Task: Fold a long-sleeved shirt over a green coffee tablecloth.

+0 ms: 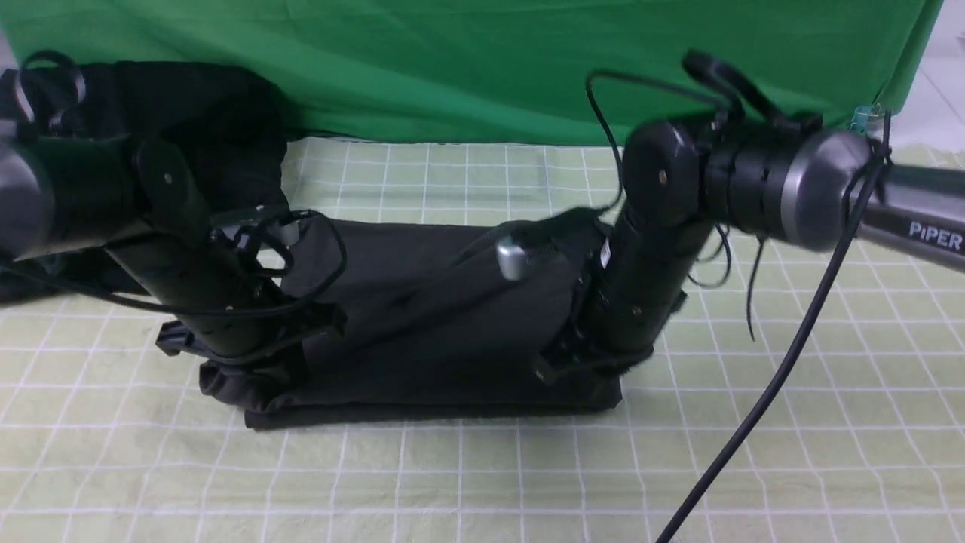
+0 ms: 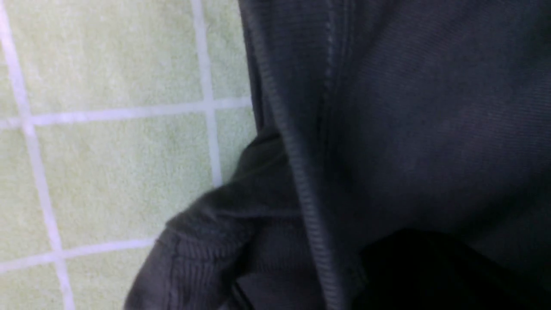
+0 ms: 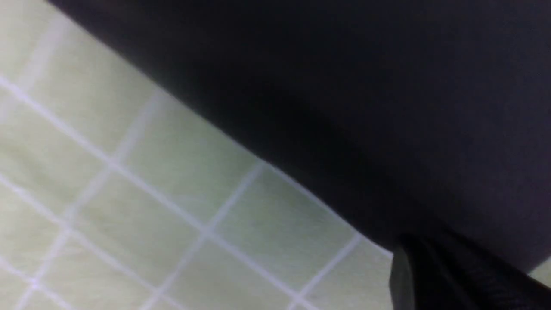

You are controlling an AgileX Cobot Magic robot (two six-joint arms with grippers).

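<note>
Backed by plain vivid green fabric, hanging across nearly the whole far side in soft creases, lower edge sagging in a shallow curve. Holds a small clip near its right edge. Gives way past that edge to a pale whitish floor. Piled at far left with black garments, against the fabric. Lit softly and evenly, with only faint shadows.

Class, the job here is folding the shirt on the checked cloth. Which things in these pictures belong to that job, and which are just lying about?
Belongs to the job:
- long-sleeved shirt, dark, bunched between the two arms
- green coffee tablecloth, pale with white grid lines, under the shirt

Just lying about:
- plain green fabric across the back
- black heap of garments at the far left
</note>
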